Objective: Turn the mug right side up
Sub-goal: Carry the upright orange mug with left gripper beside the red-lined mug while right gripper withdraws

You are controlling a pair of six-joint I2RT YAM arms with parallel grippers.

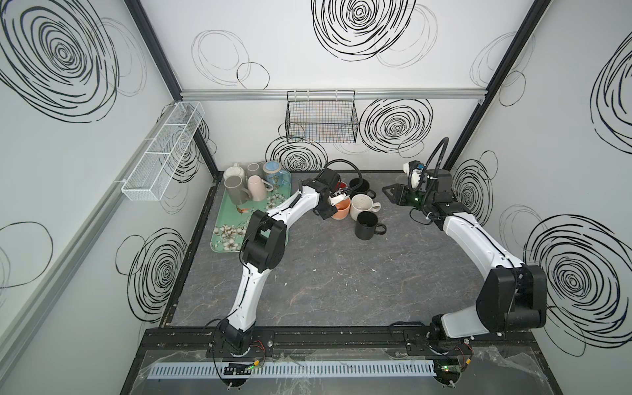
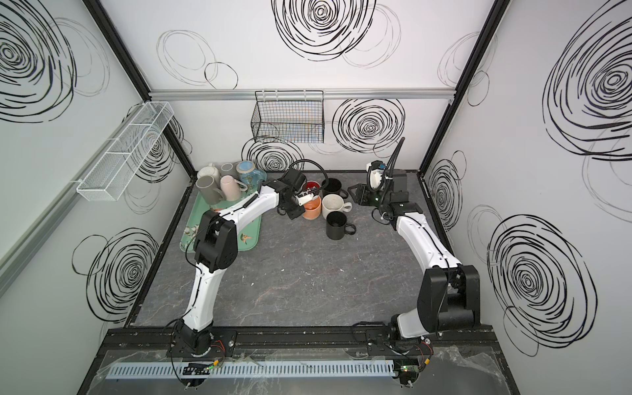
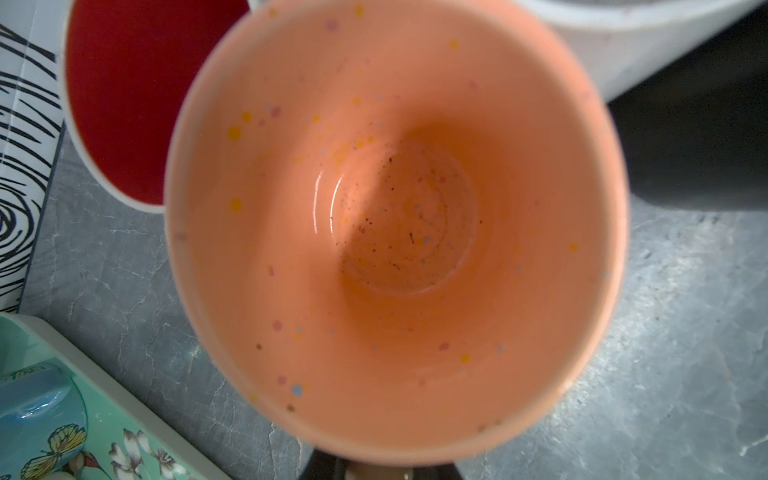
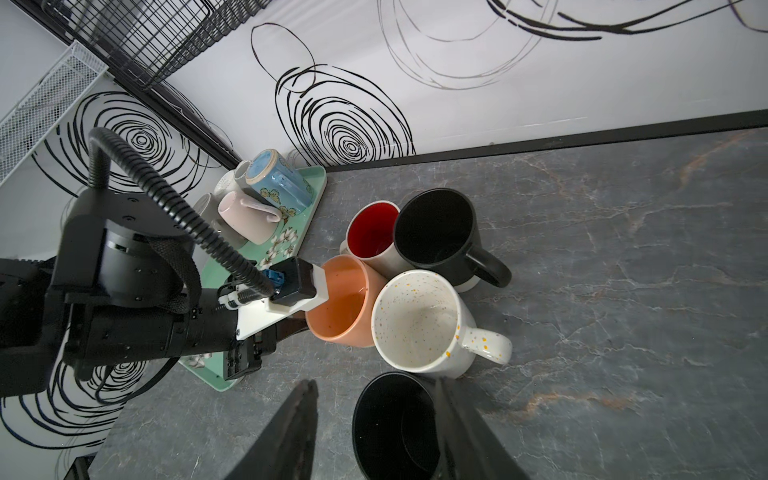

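Observation:
The orange mug (image 3: pixel 395 232) stands mouth up on the grey table, close against a red-lined mug and a white speckled mug; it shows in both top views (image 1: pixel 343 209) (image 2: pixel 312 208) and in the right wrist view (image 4: pixel 340 299). My left gripper (image 4: pixel 300 326) (image 1: pixel 331 206) (image 2: pixel 301 206) is shut on the mug's near side, where the handle is mostly hidden behind the rim (image 3: pixel 380 471). My right gripper (image 1: pixel 390 192) (image 2: pixel 353 191) (image 4: pixel 374 384) hovers open to the right of the mugs, holding nothing.
A red-lined mug (image 4: pixel 372 230), a black mug (image 4: pixel 436 228), a white speckled mug (image 4: pixel 415 320) and a second black mug (image 4: pixel 395 428) stand upright around the orange one. A green floral tray (image 1: pixel 229 236) at the back left holds several more mugs (image 1: pixel 246 188). Wire baskets hang on the walls.

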